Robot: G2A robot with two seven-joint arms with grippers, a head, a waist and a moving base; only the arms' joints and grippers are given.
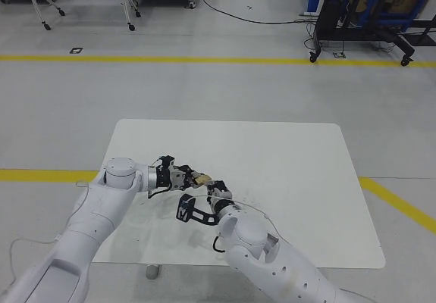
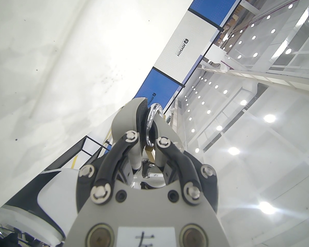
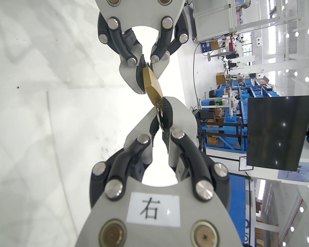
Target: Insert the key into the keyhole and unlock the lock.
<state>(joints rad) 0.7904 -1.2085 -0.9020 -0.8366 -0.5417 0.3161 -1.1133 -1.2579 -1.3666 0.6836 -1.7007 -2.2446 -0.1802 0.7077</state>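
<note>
— Where's the brass padlock (image 3: 152, 85)?

— Held over the white table (image 1: 293, 167), between the two grippers. The left gripper (image 2: 149, 115) has its fingers pressed together on it; its own camera shows them pinching the silver shackle (image 2: 149, 125).

— And the key (image 3: 158, 110)?

— Pinched in the right gripper (image 3: 161, 113), whose fingers are closed tight on it. The key's tip meets the end of the padlock body opposite the shackle. How far in it sits, I can't tell.

— Any containers?

— Blue bins (image 3: 249, 91) on racks far off in the room; what's in them is too small to make out.

— The surface?

— The tabletop has rounded corners and faint dark specks. Both arms reach in over its near side.

— The room?

— Grey floor with yellow lines (image 1: 202, 58), a black wheeled cart (image 1: 362, 30) at the far side, a dark screen (image 3: 278, 132) on a stand, blue and white wall panels (image 2: 185, 50), and round ceiling lights (image 2: 269, 118).
</note>
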